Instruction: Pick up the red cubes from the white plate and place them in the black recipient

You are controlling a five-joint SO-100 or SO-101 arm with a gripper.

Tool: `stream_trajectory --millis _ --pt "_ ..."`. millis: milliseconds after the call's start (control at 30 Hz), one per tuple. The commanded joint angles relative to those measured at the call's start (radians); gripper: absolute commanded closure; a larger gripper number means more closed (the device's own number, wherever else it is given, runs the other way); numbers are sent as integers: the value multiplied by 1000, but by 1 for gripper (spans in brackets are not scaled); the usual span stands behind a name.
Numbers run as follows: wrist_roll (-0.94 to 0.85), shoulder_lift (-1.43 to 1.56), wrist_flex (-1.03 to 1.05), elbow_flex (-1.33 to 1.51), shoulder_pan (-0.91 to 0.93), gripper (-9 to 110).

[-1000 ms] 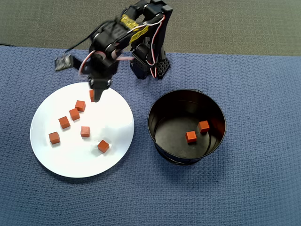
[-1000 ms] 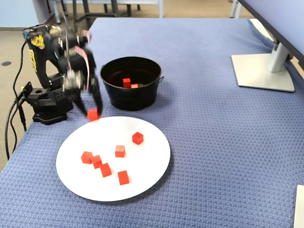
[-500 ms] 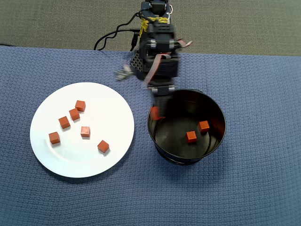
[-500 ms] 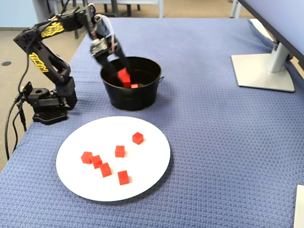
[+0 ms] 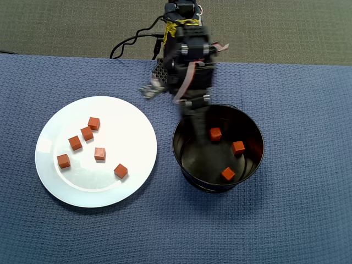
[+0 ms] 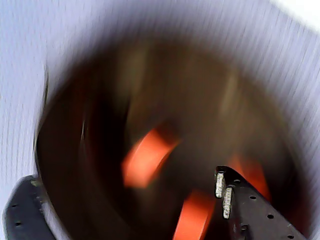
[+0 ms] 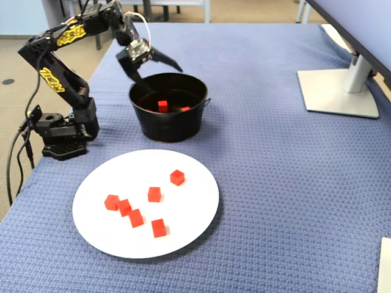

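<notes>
Right now the hand (image 7: 157, 68) hangs over the near-arm rim of the black recipient (image 7: 168, 125), its two fingers spread wide with nothing between them; in the fixed view one finger (image 7: 166, 60) reaches out above the opening while the other points down toward the inside. From overhead the hand (image 5: 199, 118) sits at the upper left of the recipient (image 5: 184, 165), partly blurred. Three red cubes (image 5: 215, 133) lie on the recipient's dark floor in the overhead view: one near the hand, one toward the right wall, one toward the lower edge, all apart from each other. The wrist view is heavily smeared; it shows orange patches (image 6: 146, 156) inside the dark round wall (image 6: 60, 165) and the two finger tips at the lower corners, well apart. Six more red cubes rest on the white plate (image 5: 137, 118), which lies on the blue woven counter (image 5: 286, 220) just left of the recipient in the overhead view. Two of those cubes touch or nearly touch near the plate's upper left, and the others are scattered separately across its middle. A monitor stand (image 7: 339, 91) sits at the far right of the fixed view.
</notes>
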Motion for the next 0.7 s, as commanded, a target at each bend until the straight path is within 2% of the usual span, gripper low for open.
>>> stream_trajectory --millis 0,133,300,500,667 --pt "-284 -9 -40 -63 325 70" --pt "-548 -84 -158 6 541 76" --pt "-715 -141 -344 138 726 79" --pt "-902 -216 -499 275 810 74" --pt "-933 -245 -520 298 845 73"
